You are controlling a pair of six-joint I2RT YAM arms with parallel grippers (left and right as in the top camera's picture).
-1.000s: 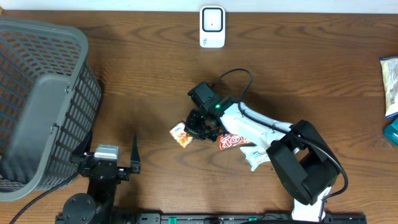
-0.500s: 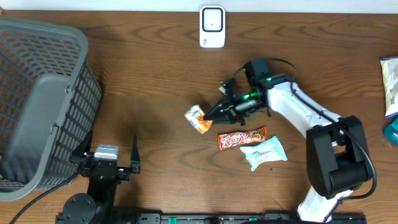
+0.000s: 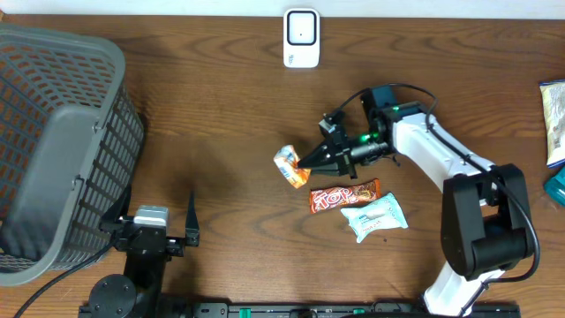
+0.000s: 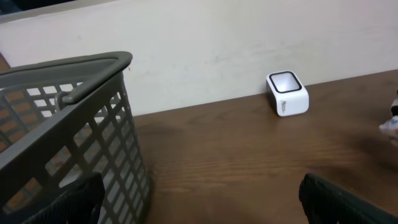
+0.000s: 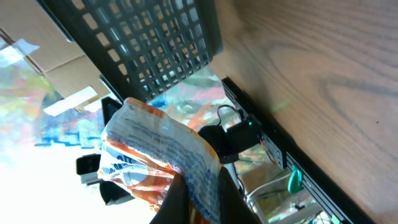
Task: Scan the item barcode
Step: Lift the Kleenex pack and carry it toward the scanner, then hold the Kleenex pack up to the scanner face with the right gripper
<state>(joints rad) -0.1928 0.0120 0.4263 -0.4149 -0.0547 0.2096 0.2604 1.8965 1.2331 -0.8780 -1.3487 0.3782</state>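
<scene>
At centre, right claw [image 3: 305, 162] pinches an orange snack packet [image 3: 288, 165]; left claw [image 3: 151, 223] spread.

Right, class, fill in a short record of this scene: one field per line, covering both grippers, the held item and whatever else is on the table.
Right gripper: shut on orange snack packet
Left gripper: open, empty, next to grey basket
Scanner: white, at far table edge, nothing touching it
Lying near right arm: red chocolate bar, pale wrapped snack

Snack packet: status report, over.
Right gripper shut on orange snack packet, held mid-table. Left gripper open, parked by basket. Scanner at far edge, bare wood between, nothing blocking.
</scene>
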